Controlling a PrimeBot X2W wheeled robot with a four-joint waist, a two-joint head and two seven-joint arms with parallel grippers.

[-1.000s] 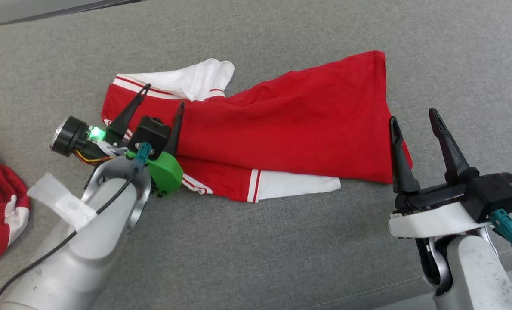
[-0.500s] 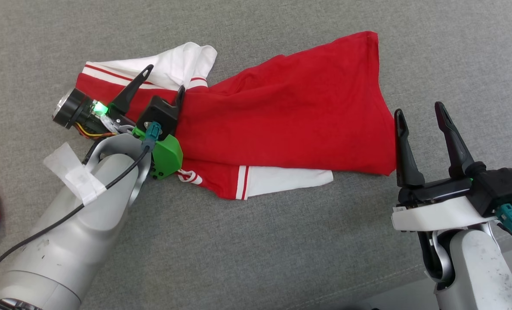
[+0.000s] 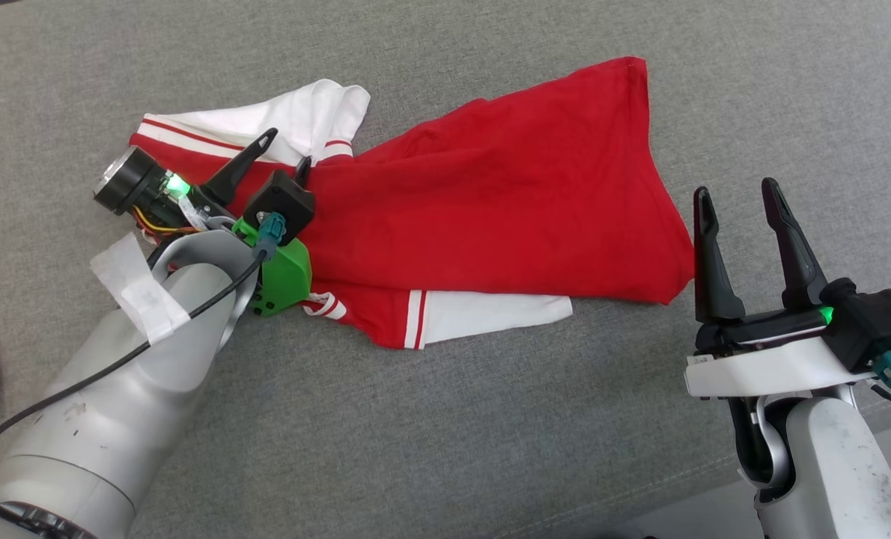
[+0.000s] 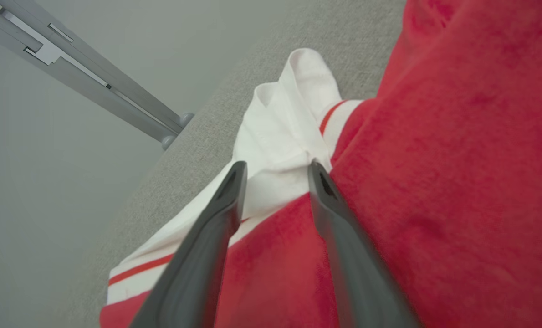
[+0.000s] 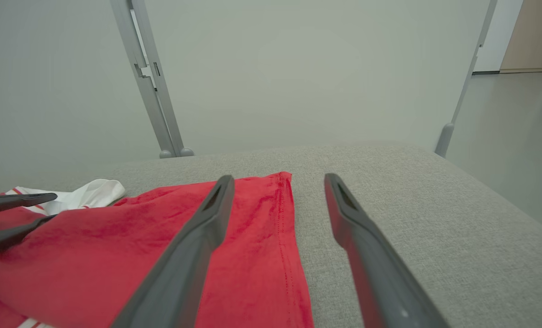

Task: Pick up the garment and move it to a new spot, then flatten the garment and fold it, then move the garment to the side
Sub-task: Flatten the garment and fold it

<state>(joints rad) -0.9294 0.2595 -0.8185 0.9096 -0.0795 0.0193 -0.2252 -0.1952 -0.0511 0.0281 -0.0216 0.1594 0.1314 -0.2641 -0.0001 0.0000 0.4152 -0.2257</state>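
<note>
Left gripper (image 3: 287, 147) and right gripper (image 3: 736, 189) both gape, empty. Risk: left pinches several bunched garment (image 3: 490, 187) layers, dragging folds askew.

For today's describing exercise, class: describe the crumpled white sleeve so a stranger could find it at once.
A red cloth shirt with white sleeves lies on the grey fabric cushion. The crumpled white sleeve lies at its far left, by the left gripper. Unlike the flat white sleeve nearer the robot, it is bunched up.
</note>
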